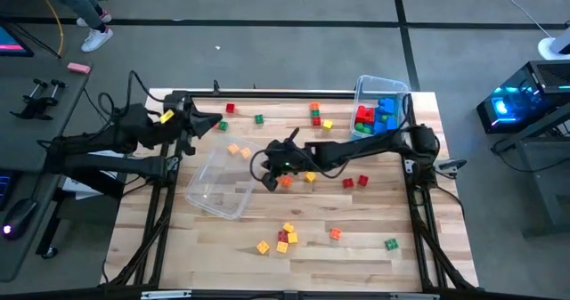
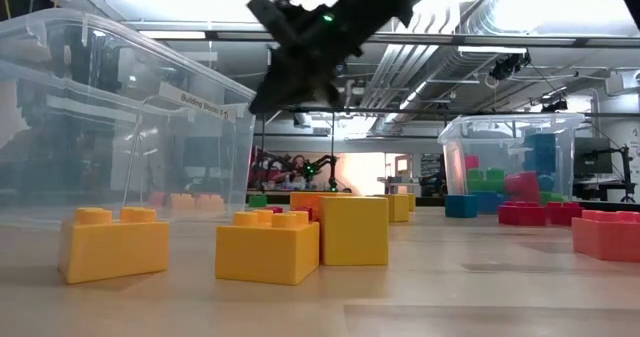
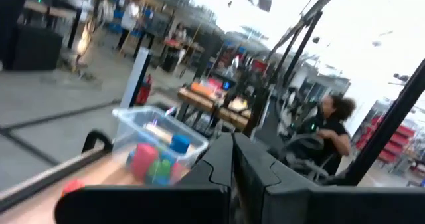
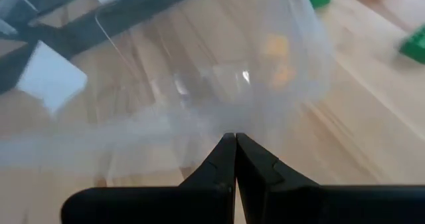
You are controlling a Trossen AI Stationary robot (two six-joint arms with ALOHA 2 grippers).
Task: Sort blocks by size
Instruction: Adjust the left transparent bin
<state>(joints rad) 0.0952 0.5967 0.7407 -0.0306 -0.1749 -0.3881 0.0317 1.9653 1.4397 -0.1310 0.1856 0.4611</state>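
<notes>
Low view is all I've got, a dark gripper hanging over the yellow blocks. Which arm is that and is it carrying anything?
Observer: It is the right gripper, reached out to mid-table. Its wrist view shows the fingers shut with nothing between them.
Operator: What lies under it?
Observer: From above, a clear bin with two orange blocks in it lies just beside it, askew on the wood.
Operator: And the left arm?
Observer: The left gripper waits near the table's far left edge, shut, holding nothing.
Operator: Anything sorted yet?
Observer: The far bin at the right corner holds red, blue and green blocks.
</notes>
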